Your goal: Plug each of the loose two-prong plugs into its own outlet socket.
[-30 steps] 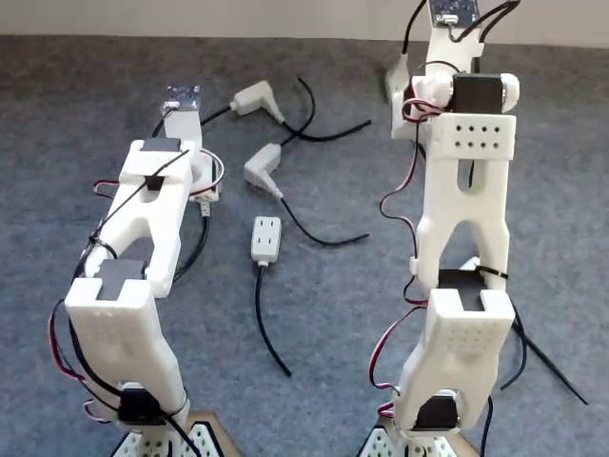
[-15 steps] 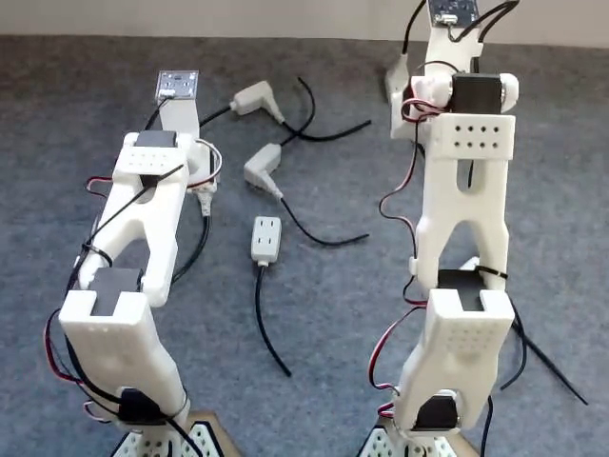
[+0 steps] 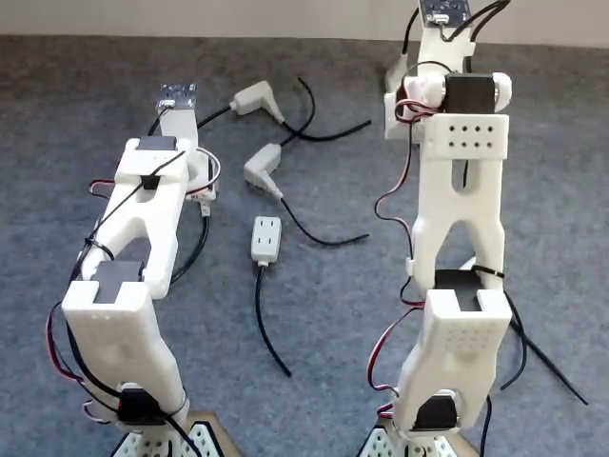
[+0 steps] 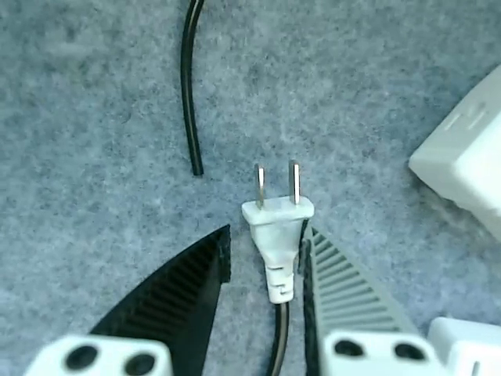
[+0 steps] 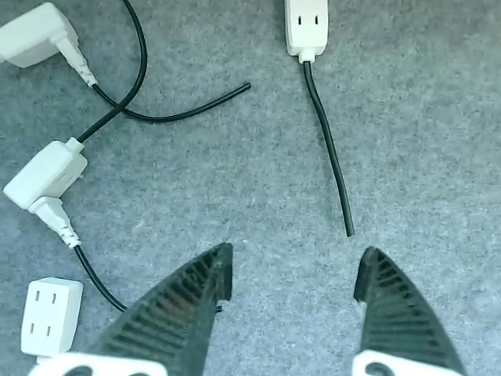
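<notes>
In the left wrist view a white two-prong plug lies on the grey carpet between the fingers of my left gripper, prongs pointing away. That gripper is open: the grey finger touches the plug and the black finger stands a little off it. A white outlet block lies close by. My right gripper hangs open over bare carpet. A white outlet socket with a short black cord lies beyond it. A second socket lies between the arms.
Two white angled connector blocks with black cords lie at the back of the carpet, their cords crossing. A loose black cord end lies beyond the plug. More cables trail beside the right arm's base.
The left arm's wrist shifted slightly away and came back. The right arm's upper part moved a little to the left. The plugs and sockets on the carpet stayed in place.
</notes>
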